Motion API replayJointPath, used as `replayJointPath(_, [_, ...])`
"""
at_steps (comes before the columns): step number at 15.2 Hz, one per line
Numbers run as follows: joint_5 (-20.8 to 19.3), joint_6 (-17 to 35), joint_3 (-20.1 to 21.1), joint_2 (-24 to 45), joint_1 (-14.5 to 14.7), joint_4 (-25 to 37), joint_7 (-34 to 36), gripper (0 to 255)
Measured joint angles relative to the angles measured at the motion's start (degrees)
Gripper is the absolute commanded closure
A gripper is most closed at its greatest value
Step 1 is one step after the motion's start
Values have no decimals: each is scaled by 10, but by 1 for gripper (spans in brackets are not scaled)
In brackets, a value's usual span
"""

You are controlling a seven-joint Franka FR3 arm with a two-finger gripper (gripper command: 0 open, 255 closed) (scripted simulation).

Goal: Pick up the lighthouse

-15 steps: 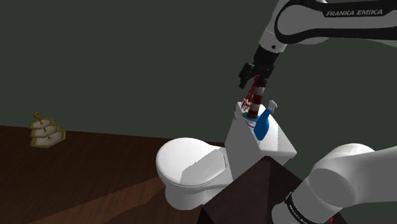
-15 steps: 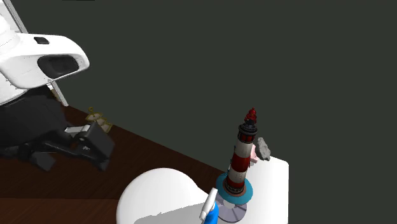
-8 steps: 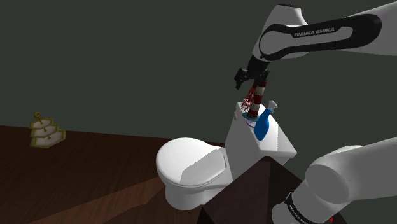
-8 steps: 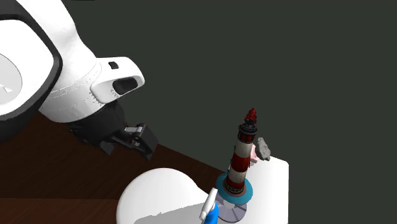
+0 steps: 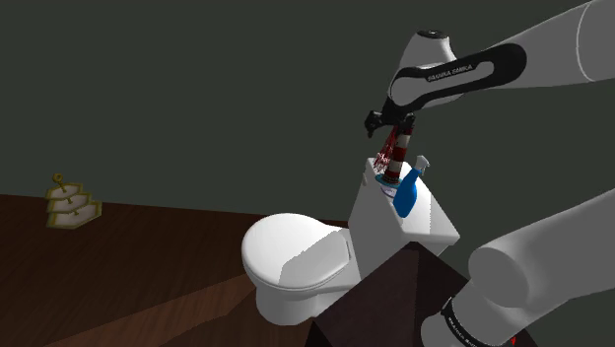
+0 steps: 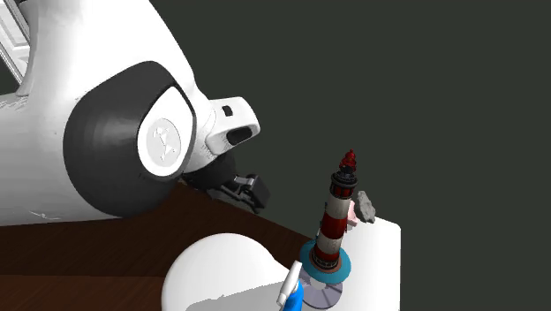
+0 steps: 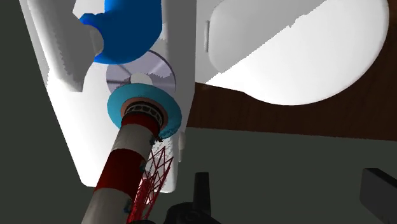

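The lighthouse (image 5: 395,155), red and white striped with a dark top and a teal base, stands upright on the white toilet tank (image 5: 431,225). In the second exterior view the lighthouse (image 6: 335,216) rises near the tank's (image 6: 380,265) edge. My black gripper (image 5: 387,120) hovers at the lighthouse's top, a little toward the shoulder view's left. In the wrist view the gripper (image 7: 289,194) is open and its fingers (image 7: 378,191) stand apart with nothing between them. The lighthouse (image 7: 124,172) lies outside the fingers, beside one of them.
A blue spray bottle (image 5: 407,193) and a silver disc (image 7: 141,73) lie on the tank beside the lighthouse, with a red lattice piece (image 7: 153,172) and a grey lump (image 6: 364,208) close by. The toilet seat (image 5: 296,251) is below. A small ornament (image 5: 69,203) sits on the wooden floor.
The arm has swung, carrying the gripper to the second exterior view's right, closer to the lighthouse. The lighthouse and the other things on the tank have not moved.
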Motion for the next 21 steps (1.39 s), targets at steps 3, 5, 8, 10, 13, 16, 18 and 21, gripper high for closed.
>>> replayJointPath(3, [-36, 41, -1, 43, -29, 16, 47, 0])
replayJointPath(5, [-63, 65, -4, 73, -48, 30, 79, 0])
replayJointPath(8, [-105, 94, -8, 112, -73, 52, 134, 0])
replayJointPath(10, [-136, 113, -14, 142, -89, 71, 172, 0])
replayJointPath(13, [-180, 133, -25, 178, -107, 96, 231, 0])
replayJointPath(16, [-223, 152, -43, 214, -123, 122, 285, 0])
replayJointPath(18, [-238, 155, -47, 226, -123, 133, 309, 0])
replayJointPath(21, [-257, 170, -51, 242, -123, 132, 330, 0])
